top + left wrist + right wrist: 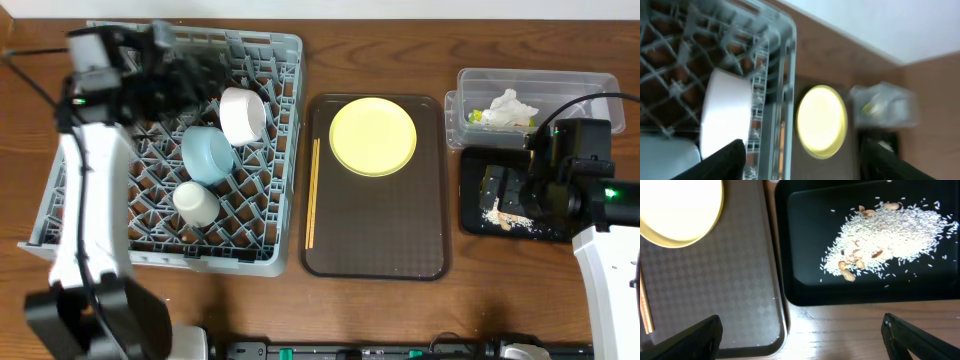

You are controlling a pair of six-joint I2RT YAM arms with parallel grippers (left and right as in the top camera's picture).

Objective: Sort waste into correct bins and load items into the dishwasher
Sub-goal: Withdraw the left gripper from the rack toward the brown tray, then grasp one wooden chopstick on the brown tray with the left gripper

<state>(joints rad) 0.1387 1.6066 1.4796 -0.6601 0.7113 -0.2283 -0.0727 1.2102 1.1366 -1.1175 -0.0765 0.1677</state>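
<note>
The grey dish rack (290,150) on the left holds the white bowl (242,113), the light blue bowl (207,153) and the small white cup (197,201). The yellow-green plate (372,136) and the chopsticks (313,190) lie on the brown tray (380,240). The crumpled wrapper (510,110) sits in the clear tub (580,80). White rice grains and nut shells lie in the black tray (805,270). My left gripper (805,170) is open and empty above the rack's back, near the white bowl (725,112). My right gripper (802,345) is open and empty over the black tray's near left corner.
The brown tray (715,290) lies close beside the black tray, with a narrow strip of wooden table (850,330) between and in front of them. The plate (677,210) and chopsticks (646,305) show at the left of the right wrist view.
</note>
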